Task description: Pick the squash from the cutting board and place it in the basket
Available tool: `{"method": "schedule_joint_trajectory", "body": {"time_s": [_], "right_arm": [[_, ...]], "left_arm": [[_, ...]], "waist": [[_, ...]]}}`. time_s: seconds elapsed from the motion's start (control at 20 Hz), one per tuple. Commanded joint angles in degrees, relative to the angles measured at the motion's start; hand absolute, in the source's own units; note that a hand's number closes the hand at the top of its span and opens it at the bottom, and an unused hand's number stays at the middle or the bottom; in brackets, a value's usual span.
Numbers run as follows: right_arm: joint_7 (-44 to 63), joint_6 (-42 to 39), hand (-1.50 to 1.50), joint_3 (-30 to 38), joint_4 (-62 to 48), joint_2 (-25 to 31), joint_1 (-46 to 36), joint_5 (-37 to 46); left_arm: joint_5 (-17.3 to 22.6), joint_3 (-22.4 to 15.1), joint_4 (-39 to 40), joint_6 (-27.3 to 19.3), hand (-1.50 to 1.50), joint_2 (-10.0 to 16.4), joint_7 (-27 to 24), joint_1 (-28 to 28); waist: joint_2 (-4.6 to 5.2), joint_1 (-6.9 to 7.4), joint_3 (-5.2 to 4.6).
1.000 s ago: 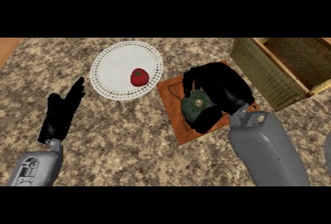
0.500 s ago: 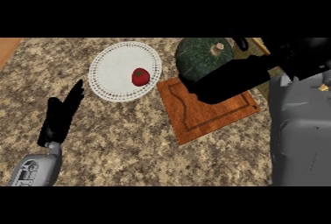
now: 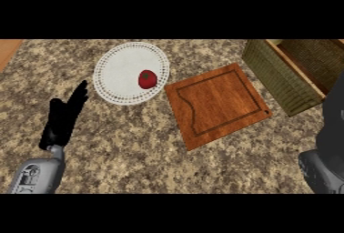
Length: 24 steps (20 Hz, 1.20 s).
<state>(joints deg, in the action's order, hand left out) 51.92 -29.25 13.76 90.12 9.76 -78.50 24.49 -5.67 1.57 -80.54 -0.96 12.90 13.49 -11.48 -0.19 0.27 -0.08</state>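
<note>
The wooden cutting board (image 3: 218,103) lies bare in the middle of the counter. No squash shows anywhere in the head view. The woven basket (image 3: 280,78) stands at the upper right, cut off by the view's edge, and the part of its inside that shows holds nothing. Only the grey forearm (image 3: 328,150) of my right arm shows, along the right edge below the basket; its hand is out of view. My left hand (image 3: 64,119) rests open at the left, fingers pointing up, well away from the board.
A white plate (image 3: 121,68) with a lacy rim sits left of the board and carries a red tomato (image 3: 148,78). Speckled stone counter (image 3: 134,154) spreads around everything. A strip of wood (image 3: 8,49) shows at the upper left corner.
My right hand lifted the dark green squash off the board, carried it up and right toward the basket, and both have left the view. The left hand has stayed put.
</note>
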Motion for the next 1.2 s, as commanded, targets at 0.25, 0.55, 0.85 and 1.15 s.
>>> {"method": "schedule_joint_trajectory", "body": {"time_s": [0.25, 0.55, 0.85, 1.15], "right_arm": [[-3.49, -9.01, 1.5, -3.94, -15.22, 15.72, -6.59, 7.06], [-15.33, -10.6, 1.5, -6.74, -25.28, 25.76, -3.79, 12.47], [-27.51, -3.09, 1.5, -8.44, -37.36, 30.95, -2.34, 18.61], [-40.76, -2.6, 1.5, -7.13, -44.15, 35.3, -1.07, 18.02]], "left_arm": [[1.39, 1.52, 0.84, 1.48, 0.0, 0.9, 0.94, -1.48], [-0.67, -0.19, 0.21, -0.01, 0.0, -0.66, -0.21, -0.75], [1.73, 2.52, 1.58, 2.91, 0.0, 1.83, 0.26, -3.01], [1.48, 1.81, 0.31, 3.13, 0.0, 1.1, 1.66, -2.82]], "waist": [[0.41, 0.19, -0.04], [0.61, 0.49, 0.03], [0.76, 1.13, 0.03], [0.43, 0.73, 0.07]]}}
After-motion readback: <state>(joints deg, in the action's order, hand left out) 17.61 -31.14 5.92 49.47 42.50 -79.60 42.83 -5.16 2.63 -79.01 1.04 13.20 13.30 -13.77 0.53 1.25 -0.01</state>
